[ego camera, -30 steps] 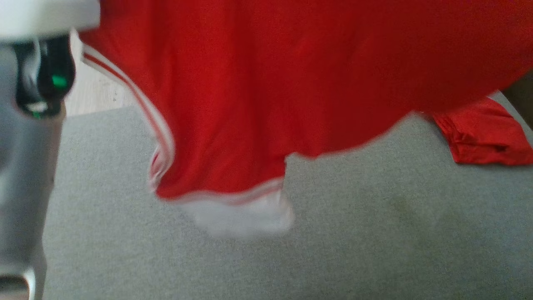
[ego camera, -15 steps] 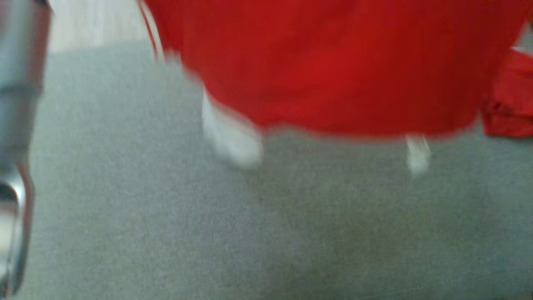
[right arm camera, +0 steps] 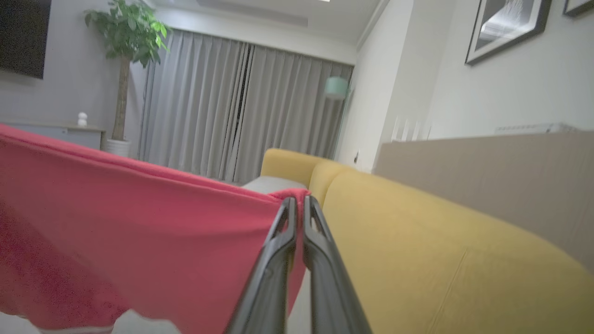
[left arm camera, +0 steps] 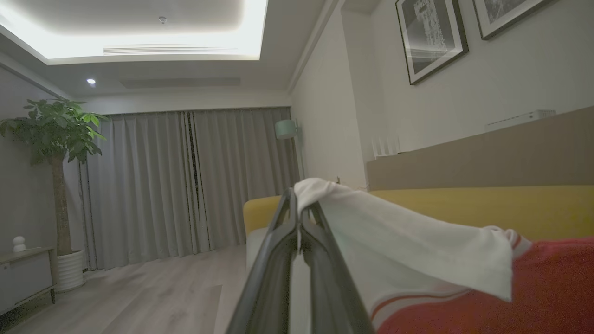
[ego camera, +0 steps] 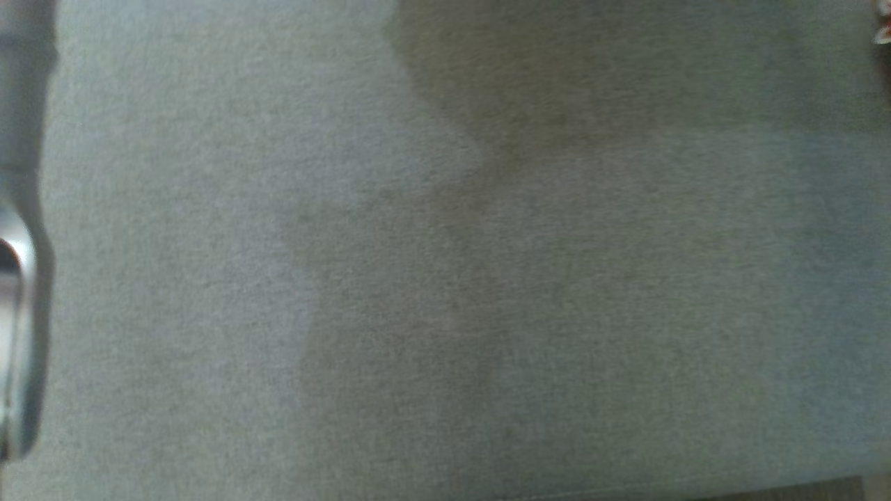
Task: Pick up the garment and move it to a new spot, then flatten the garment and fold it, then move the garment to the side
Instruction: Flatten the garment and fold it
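1. In the head view, a blurred pale forearm runs down the left edge above a grey fabric surface, which has a shadow across its middle.
2. In the left wrist view, a potted plant stands at the far left, with grey curtains beside it.
3. The left pincer is clenched on a white edge of the garment, fingers pressed together, and white cloth drapes over its tip.
4. From that grip the garment runs right, held in the air: first white, then thin stripes, then red, in front of a yellow sofa.
5. In the right wrist view, the red cloth stretches taut from the left edge to the right pincer, which is clamped tight on its red hem.
6. The sofa's back lies to the right of that grip.
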Robot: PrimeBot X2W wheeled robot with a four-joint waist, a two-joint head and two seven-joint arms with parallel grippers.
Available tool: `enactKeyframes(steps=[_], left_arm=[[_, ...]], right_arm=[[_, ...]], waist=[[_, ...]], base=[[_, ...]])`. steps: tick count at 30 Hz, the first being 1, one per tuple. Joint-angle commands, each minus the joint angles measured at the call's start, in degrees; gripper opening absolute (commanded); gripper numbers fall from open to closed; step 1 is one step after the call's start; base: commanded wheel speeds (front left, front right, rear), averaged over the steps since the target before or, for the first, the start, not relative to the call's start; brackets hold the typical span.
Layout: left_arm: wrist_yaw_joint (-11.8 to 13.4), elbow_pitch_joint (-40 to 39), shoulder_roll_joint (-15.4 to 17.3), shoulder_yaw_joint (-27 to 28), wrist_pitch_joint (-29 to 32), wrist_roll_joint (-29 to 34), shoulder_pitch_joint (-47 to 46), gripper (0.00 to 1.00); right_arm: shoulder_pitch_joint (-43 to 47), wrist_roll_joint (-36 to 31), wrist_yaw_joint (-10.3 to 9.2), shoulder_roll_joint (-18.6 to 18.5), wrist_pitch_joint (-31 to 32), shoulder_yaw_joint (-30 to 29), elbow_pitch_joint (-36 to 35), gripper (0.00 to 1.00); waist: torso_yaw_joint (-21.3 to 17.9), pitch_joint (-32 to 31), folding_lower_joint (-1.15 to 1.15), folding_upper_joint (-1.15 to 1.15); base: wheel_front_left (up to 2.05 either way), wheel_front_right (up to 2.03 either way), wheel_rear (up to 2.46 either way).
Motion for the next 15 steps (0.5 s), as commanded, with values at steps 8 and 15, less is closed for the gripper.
enactKeyframes(steps=[8, 15], left_arm=[[-0.90, -14.50, 5.10, 2.03, -0.24, 3.62, 20.05, 0.00], [0.79, -29.17, 8.71, 3.68, -0.25, 6.02, 42.46, 0.00]], right_arm=[[12.66, 1.41, -0.05, 0.09, -0.59, -1.66, 0.82, 0.00], [26.24, 2.59, -0.05, 0.00, -0.60, -4.46, -2.33, 0.00]], waist=[[2.22, 1.19, -0.02, 0.00], [1.96, -4.41, -0.02, 0.00]], base=[[0.00, 0.00, 0.00], [0.00, 0.00, 0.00]])
